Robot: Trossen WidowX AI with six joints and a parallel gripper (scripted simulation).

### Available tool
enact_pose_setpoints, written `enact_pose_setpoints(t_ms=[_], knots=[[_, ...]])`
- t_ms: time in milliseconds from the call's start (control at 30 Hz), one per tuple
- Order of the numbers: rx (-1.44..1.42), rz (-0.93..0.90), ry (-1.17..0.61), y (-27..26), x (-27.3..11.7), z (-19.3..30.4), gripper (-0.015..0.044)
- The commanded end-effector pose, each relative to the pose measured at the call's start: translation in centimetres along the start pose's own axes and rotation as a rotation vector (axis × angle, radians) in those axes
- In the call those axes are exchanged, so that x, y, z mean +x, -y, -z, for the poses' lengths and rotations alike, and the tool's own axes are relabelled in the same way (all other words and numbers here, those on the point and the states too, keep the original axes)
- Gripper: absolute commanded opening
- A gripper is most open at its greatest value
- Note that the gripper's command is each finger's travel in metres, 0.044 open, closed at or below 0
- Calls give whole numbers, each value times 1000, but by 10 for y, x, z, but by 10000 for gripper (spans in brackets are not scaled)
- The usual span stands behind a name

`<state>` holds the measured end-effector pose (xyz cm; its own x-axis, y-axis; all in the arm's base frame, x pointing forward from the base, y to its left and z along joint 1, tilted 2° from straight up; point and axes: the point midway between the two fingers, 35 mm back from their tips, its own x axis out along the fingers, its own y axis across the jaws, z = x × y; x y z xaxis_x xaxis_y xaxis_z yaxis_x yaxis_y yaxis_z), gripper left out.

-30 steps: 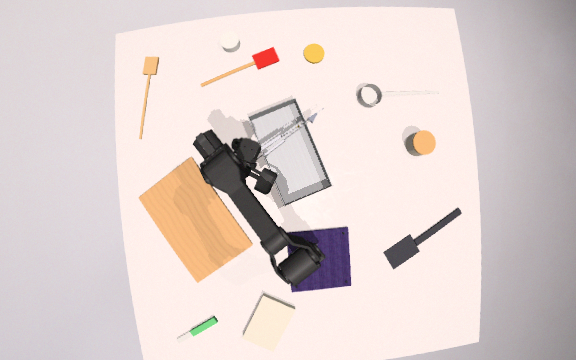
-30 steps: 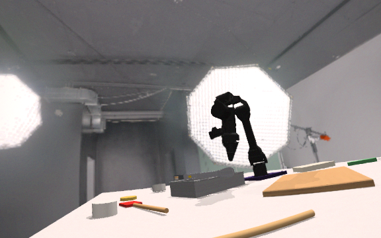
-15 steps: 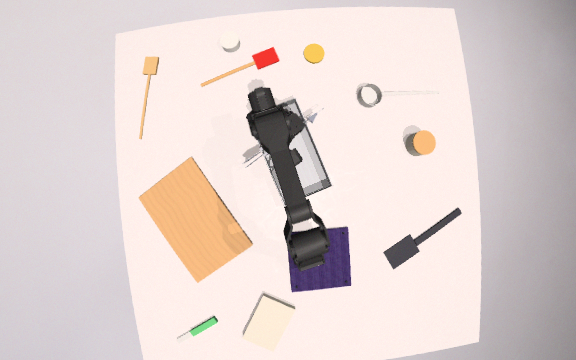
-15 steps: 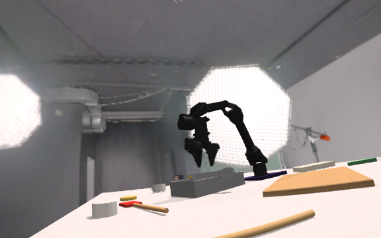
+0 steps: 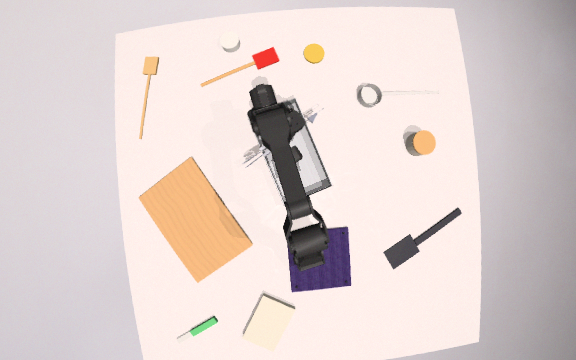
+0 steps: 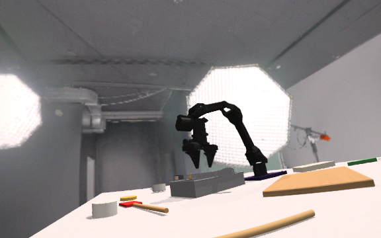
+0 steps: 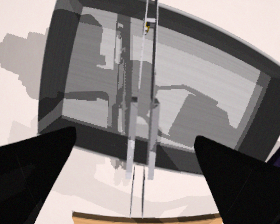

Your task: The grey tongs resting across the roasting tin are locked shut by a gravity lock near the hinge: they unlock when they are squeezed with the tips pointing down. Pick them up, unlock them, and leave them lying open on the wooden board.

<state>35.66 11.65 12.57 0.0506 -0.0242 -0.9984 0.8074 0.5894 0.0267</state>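
The grey tongs lie across the roasting tin, their long arms close together and near parallel. A small yellow part shows at their far end in the wrist view. My gripper is open and empty, pointing down above the tin. In the wrist view the tongs run between my two fingertips, with a gap on each side. In the top view my arm hides the middle of the tongs and much of the tin. The wooden board lies flat, bare of objects.
A red spatula, a yellow disc and a white cylinder lie beyond the tin. A sieve, an orange-topped cylinder and a black spatula are to the right. A cream block is near my purple base.
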Motion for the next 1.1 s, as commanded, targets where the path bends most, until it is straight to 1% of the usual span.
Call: enact_pose_setpoints(t_ms=[0, 1067], knots=[[5, 13, -8, 0, 11, 1, 440], [5, 13, -8, 1, 64, 1, 440]])
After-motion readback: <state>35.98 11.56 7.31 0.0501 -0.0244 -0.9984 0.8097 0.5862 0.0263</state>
